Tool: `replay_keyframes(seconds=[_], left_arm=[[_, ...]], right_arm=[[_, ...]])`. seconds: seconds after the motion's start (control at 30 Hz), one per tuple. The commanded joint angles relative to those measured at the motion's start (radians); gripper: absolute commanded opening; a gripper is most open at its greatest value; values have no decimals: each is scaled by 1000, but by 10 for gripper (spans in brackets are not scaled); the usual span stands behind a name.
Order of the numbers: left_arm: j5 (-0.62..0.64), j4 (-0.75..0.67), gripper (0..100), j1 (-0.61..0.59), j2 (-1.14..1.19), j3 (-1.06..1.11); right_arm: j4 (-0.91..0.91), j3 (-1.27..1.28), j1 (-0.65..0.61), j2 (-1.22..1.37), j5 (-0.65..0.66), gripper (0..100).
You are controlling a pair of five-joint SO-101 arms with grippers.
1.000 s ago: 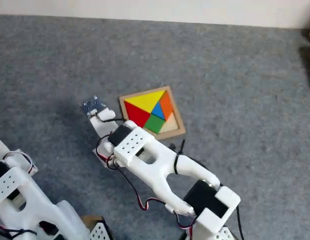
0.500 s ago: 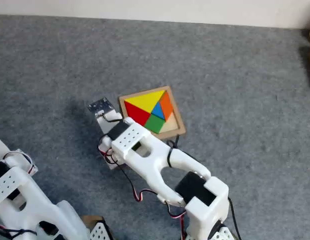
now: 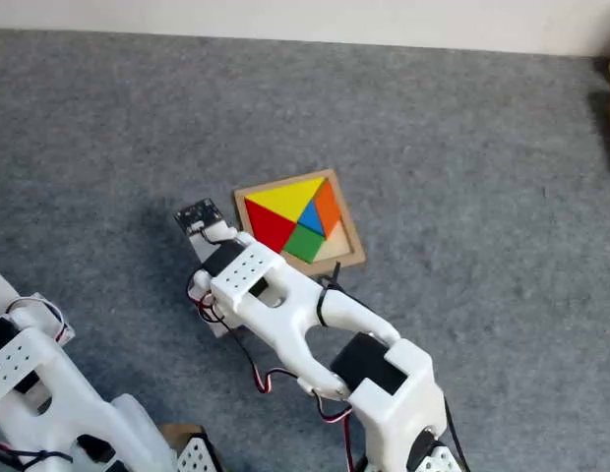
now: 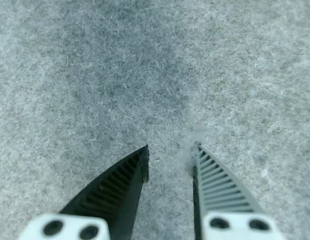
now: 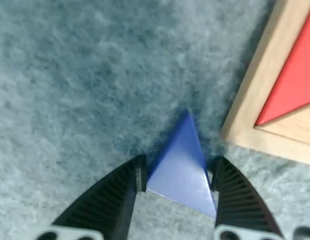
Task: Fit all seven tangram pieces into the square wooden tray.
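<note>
Right fingers [image 5: 127, 192] pinch the blue triangle [image 5: 180, 165] — tip jutting past them (just beside the tray [image 5: 255, 100]).

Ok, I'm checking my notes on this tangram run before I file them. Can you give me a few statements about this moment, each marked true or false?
1. The right gripper has a blue triangle between its fingers. True.
2. The blue triangle lies inside the tray. False: it is outside, beside the tray's wooden rim.
3. The left gripper holds a piece. False: it is open over grey carpet with nothing between its fingers.
4. A red piece lies in the tray. True.
5. The tray is full. False: in the high view one corner of its floor shows bare.
</note>
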Motion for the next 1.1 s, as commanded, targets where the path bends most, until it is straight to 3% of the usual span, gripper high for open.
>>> replay_keyframes(seconds=[0.0, 0.3, 0.43, 0.73, 1.07], left_arm=[[12, -9, 147, 13, -24, -35], [12, -9, 147, 13, -24, -35], [12, -9, 147, 13, -24, -35], [12, -9, 147, 13, -24, -35], [12, -9, 147, 13, -24, -35]], right_arm=[[61, -31, -27, -2, -11, 203], [84, -31, -27, 4, -9, 209], [111, -31, -28, 4, -11, 289], [133, -28, -71, 4, -9, 292], [124, -30, -41, 5, 72, 159]])
